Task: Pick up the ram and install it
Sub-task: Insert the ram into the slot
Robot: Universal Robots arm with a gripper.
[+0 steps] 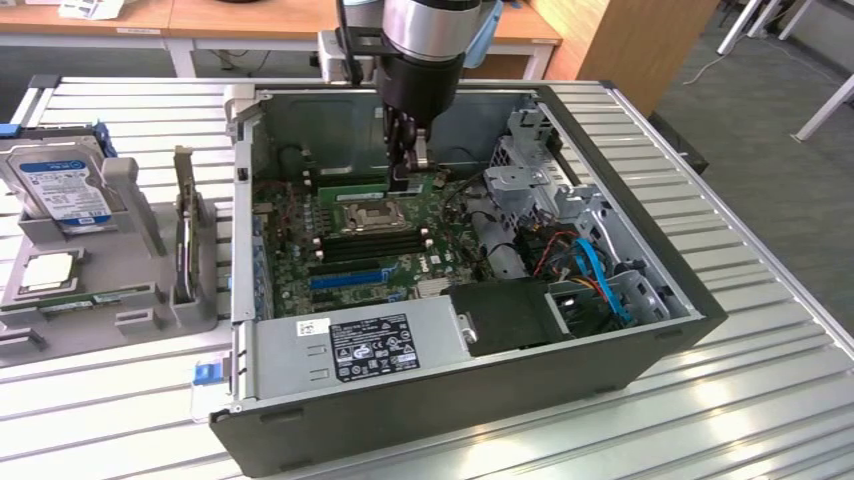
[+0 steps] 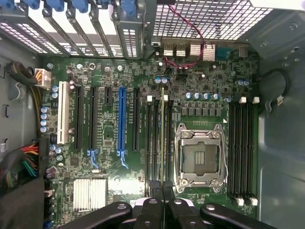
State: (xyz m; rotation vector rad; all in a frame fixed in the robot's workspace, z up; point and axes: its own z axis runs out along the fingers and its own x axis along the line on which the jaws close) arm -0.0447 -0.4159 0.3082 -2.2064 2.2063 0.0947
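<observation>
The ram is a thin green stick standing on edge inside the open computer case, above the memory slots between the CPU socket and the blue slot. My gripper reaches down into the case and is shut on the ram's end nearer the exterior view's right. In the wrist view the ram shows edge-on as a narrow line running away from my gripper, along the black memory slots beside the CPU socket. It does not sit in a slot.
A grey parts holder at the exterior view's left carries a hard drive, a processor and an upright expansion card. Inside the case are the power supply, a drive cage and blue cables. Further memory slots lie beyond the socket.
</observation>
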